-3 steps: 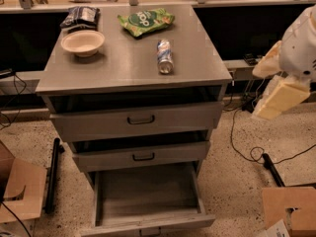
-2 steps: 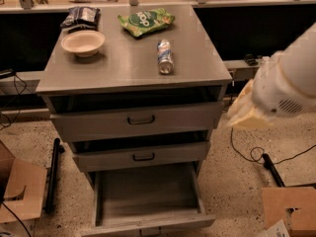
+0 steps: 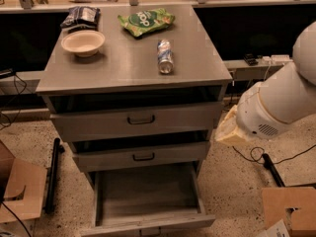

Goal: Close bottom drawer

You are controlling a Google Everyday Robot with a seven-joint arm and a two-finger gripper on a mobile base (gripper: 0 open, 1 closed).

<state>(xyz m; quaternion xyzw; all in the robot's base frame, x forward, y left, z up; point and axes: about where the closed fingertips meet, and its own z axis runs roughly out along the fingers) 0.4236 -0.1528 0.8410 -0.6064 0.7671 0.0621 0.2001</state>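
The bottom drawer (image 3: 148, 194) of the grey metal cabinet (image 3: 133, 65) is pulled far out. Its flat grey floor is bare, and its low front panel (image 3: 148, 225) lies at the lower edge of the view. My white arm (image 3: 276, 107) reaches in from the right. My gripper (image 3: 226, 128) shows as a beige part at the arm's end, just right of the cabinet at the height of the middle drawer. It is above and to the right of the bottom drawer, apart from it, and mostly hidden behind the arm's white joint.
The top drawer (image 3: 138, 118) and middle drawer (image 3: 143, 156) stand slightly ajar. On the cabinet top are a bowl (image 3: 83, 42), a green bag (image 3: 146, 21), a can (image 3: 165, 56) lying down and a dark packet (image 3: 80, 16). Cardboard boxes stand at left (image 3: 19, 191) and right (image 3: 291, 209). Cables lie on the floor.
My arm has swung left and down, from the far right to close beside the cabinet's right side. The drawers and the things on top have not moved.
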